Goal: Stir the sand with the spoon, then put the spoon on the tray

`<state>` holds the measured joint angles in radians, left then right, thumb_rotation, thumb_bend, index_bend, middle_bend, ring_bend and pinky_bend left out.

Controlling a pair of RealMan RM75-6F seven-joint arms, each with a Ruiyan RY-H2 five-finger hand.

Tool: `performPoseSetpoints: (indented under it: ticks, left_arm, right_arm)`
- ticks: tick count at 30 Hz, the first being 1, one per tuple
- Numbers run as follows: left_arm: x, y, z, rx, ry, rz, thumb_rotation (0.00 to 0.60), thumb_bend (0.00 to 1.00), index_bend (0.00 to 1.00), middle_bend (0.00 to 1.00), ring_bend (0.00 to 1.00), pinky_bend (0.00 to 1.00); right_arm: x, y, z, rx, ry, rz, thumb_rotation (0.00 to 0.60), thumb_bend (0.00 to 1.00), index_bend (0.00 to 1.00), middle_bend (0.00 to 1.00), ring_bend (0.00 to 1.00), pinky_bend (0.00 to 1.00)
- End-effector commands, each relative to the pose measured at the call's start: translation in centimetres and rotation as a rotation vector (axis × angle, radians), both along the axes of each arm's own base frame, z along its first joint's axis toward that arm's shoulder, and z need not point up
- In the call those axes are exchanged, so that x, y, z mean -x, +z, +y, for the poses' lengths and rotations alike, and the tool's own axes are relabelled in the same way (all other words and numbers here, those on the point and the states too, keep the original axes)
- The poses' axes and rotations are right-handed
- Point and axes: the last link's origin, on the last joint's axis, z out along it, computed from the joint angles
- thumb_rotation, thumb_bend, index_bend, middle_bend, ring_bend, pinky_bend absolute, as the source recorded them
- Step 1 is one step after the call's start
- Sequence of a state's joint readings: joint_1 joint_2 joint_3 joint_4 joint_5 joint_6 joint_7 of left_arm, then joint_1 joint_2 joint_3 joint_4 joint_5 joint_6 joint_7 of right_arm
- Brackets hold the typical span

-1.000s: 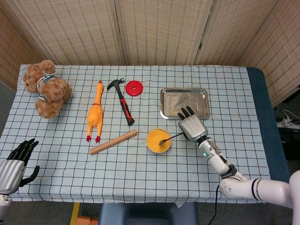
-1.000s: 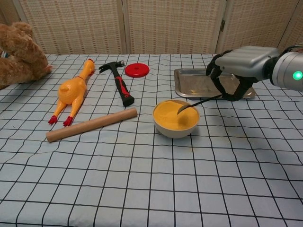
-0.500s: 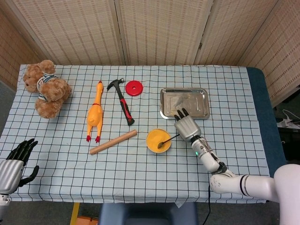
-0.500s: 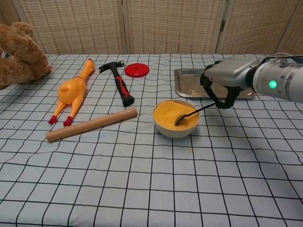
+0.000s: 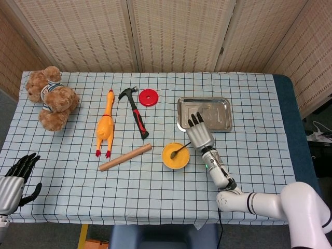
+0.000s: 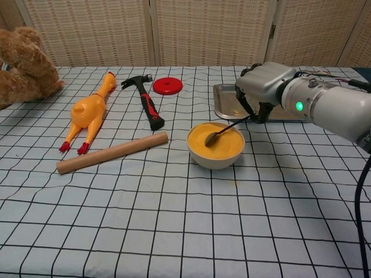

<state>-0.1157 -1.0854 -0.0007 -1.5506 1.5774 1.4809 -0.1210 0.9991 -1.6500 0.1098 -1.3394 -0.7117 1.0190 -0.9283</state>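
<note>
We see the right hand (image 6: 262, 87) with its fingers pinching the spoon (image 6: 223, 130) handle. The spoon slants down-left, its tip in the sand bowl (image 6: 215, 146), just near of the tray (image 5: 204, 114). The left hand (image 5: 13, 179) hangs with fingers spread off the table's (image 5: 155, 181) near-left corner.

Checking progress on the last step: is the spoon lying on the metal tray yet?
No, the spoon is held by the right hand with its bowl in the sand of the white bowl, short of the tray.
</note>
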Motion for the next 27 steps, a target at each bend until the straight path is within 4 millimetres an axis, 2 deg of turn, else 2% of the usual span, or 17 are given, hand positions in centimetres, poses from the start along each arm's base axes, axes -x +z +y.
performPoseSetpoints:
  ticks: [1, 10, 17, 27]
  left_arm:
    - [0.0, 0.1, 0.0, -0.001, 0.0, -0.001, 0.6, 0.45, 0.0, 0.0, 0.0, 0.18]
    - [-0.1, 0.1, -0.2, -0.007, -0.005, 0.003, 0.6, 0.45, 0.0, 0.0, 0.0, 0.18]
    - [-0.3, -0.2, -0.3, -0.003, -0.008, 0.01, 0.6, 0.45, 0.0, 0.0, 0.0, 0.18]
    - [-0.4, -0.4, -0.3, 0.001, -0.013, 0.014, 0.6, 0.45, 0.0, 0.0, 0.0, 0.18]
  right_arm:
    - [-0.3, -0.1, -0.1, 0.009, -0.001, -0.024, 0.6, 0.88, 0.91, 0.18, 0.0, 0.0]
    - [0.5, 2.1, 0.6, -0.014, 0.001, -0.085, 0.6, 0.88, 0.91, 0.18, 0.0, 0.0]
    - [1.6, 3.9, 1.9, -0.062, -0.021, -0.091, 0.6, 0.88, 0.91, 0.18, 0.0, 0.0]
    - [3.0, 4.4, 2.7, -0.112, -0.055, -0.046, 0.6, 0.88, 0.91, 0.18, 0.0, 0.0]
